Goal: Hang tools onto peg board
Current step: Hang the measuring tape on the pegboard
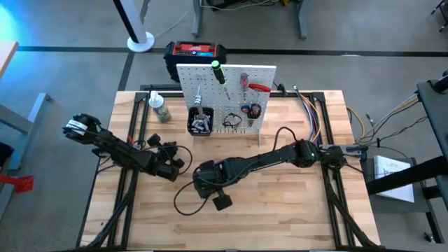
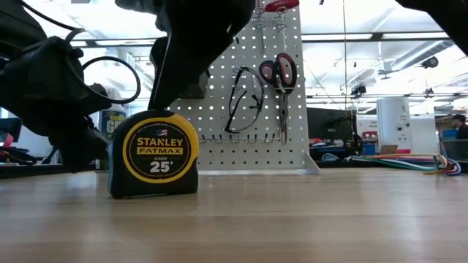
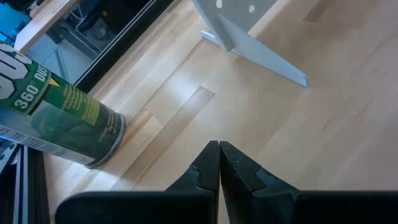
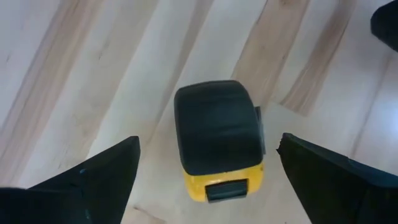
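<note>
High view: you have the right hand (image 1: 210, 183) low over the middle of the worktop (image 1: 294, 217), well in front of the peg board (image 1: 227, 84). The tape measure itself is hidden under the arm here. The board already carries a green-handled screwdriver (image 1: 218, 72), red-handled pliers (image 1: 259, 87), glasses (image 1: 232, 120) and scissors (image 1: 250, 110); the black bin (image 1: 200, 122) holds small metal pieces. The left hand (image 1: 168, 164) waits just to the left of the right one, so the right arm is the nearer to the job.

Low view: the tape measure (image 2: 153, 155) stands upright on its base on the worktop, label facing the camera, in front of the peg board (image 2: 292, 109). Dark arm parts hang directly above it. Nothing is seen touching its sides.

Left wrist view: your left hand (image 3: 219, 163) is closed, fingers pressed together on nothing. A green-labelled spray can (image 3: 59, 112) stands beside it.

Right wrist view: your right hand (image 4: 208, 180) is spread wide, one finger on each side of the tape measure (image 4: 219, 140), both clear of it. The case sits centred between the fingers, its long axis running along the line of approach, so the fingers would close across its narrow width. Judgement: the grasp is lined up but not yet made; a straight descent and squeeze looks like the next call.
</note>
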Robot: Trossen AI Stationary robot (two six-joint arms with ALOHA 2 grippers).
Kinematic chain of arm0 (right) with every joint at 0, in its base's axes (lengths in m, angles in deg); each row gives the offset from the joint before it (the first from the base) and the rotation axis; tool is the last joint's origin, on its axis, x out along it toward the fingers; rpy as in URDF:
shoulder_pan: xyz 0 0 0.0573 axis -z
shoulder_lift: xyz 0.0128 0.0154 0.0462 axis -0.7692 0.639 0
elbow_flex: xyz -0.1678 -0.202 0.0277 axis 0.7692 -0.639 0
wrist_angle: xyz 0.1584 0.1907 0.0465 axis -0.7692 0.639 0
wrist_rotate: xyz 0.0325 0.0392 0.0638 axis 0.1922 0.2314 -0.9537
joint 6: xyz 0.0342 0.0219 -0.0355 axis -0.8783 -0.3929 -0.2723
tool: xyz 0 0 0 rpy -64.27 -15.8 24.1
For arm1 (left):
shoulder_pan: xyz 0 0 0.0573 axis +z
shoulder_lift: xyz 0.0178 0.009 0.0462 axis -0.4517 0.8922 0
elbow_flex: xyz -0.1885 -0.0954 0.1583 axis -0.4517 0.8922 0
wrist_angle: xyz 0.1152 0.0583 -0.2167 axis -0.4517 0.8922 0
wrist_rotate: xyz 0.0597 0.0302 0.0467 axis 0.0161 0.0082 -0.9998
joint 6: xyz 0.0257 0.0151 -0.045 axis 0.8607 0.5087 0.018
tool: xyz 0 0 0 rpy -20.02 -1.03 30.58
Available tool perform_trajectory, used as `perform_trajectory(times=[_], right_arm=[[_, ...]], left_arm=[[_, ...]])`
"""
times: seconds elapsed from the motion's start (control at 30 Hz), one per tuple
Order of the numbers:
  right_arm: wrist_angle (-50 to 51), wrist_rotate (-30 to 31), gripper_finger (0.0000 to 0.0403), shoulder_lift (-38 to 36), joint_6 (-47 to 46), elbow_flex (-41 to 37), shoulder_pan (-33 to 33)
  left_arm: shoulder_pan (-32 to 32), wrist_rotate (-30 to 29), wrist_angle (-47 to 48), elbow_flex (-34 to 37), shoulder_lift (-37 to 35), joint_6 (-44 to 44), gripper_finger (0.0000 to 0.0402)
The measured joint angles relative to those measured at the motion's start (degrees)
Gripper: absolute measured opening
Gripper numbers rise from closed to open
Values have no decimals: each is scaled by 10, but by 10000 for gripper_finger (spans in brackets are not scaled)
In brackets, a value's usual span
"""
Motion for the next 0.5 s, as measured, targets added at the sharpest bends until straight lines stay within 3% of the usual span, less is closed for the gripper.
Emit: perform_trajectory(times=[0.5], right_arm=[[-3, -5, 298, 14, -39, -1, 1]], left_arm=[[0, 4, -1, 0, 0, -22, 0]])
